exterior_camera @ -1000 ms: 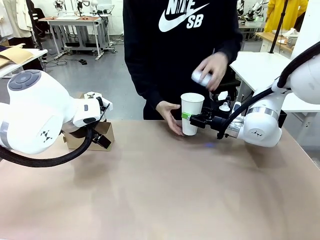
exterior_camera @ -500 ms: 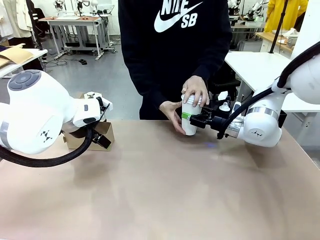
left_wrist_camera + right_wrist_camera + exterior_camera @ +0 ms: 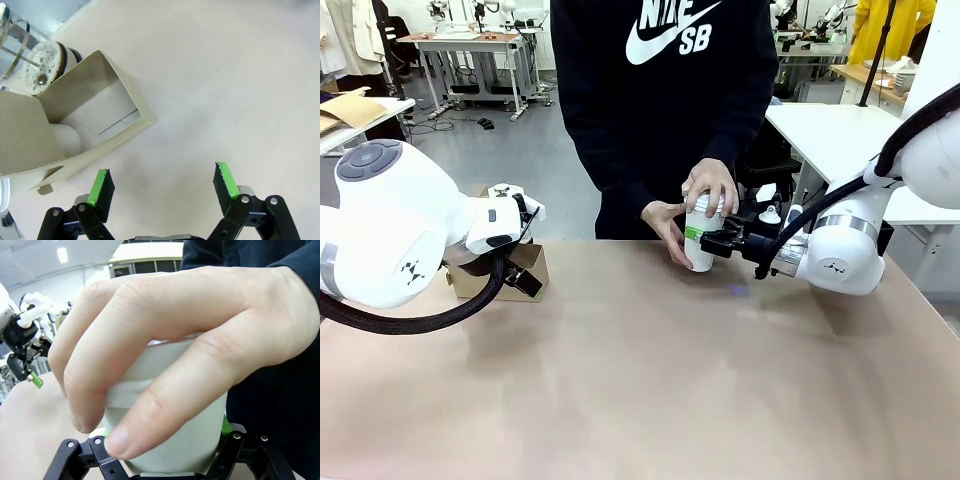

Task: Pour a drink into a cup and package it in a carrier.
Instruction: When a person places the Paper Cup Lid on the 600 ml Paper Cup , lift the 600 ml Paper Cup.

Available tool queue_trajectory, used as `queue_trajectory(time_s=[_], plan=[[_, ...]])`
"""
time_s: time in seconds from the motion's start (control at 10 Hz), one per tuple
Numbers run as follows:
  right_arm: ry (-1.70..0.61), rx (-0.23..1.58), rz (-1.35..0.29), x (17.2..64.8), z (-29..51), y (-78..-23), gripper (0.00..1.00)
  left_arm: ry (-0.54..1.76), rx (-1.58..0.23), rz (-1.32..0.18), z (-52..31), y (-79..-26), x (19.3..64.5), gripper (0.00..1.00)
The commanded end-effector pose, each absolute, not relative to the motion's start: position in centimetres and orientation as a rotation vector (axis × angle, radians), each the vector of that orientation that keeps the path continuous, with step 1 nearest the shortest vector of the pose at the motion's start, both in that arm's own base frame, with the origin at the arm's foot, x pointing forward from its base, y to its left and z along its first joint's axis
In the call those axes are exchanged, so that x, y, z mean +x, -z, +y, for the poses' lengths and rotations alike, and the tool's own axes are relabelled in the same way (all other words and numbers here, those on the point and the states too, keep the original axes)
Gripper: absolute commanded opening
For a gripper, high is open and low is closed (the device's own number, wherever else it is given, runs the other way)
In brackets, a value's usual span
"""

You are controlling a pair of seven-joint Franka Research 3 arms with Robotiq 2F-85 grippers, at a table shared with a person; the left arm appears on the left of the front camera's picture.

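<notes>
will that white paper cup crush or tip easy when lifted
The cup is thin paper, so it probably dents if the right gripper, shut on its side, squeezes harder. Tall and narrowing downward, it likely tips if pushed high. The person's hand pressing on top may steady it.

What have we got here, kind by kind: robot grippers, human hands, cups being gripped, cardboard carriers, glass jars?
Grippers: 2 (left gripper, right gripper)
Hands: 2 (top hand, side hand)
Gripped cup: 1
Carrier: 1
Jar: 1
Total: 7
</notes>
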State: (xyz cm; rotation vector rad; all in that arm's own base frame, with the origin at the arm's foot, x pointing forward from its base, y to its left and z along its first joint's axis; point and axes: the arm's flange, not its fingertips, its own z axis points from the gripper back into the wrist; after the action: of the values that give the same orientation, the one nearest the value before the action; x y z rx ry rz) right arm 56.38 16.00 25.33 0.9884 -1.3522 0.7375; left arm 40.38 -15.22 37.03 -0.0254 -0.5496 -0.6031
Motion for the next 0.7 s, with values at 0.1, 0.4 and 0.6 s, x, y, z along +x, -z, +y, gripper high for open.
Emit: queue_trajectory(time_s=[0.1, 0.4, 0.6], plan=[[-0.739, 0.982, -1.358, 56.31, 16.29, -26.18, 0.8, 0.602, -0.027, -0.55, -15.18, -37.04, 40.37, 1.0], [-0.739, 0.982, -1.358, 56.31, 16.29, -26.18, 0.8, 0.602, -0.027, -0.55, -15.18, -37.04, 40.37, 1.0], [-0.739, 0.982, -1.358, 56.31, 16.29, -26.18, 0.8, 0.602, -0.027, -0.55, -15.18, -37.04, 40.37, 1.0]])
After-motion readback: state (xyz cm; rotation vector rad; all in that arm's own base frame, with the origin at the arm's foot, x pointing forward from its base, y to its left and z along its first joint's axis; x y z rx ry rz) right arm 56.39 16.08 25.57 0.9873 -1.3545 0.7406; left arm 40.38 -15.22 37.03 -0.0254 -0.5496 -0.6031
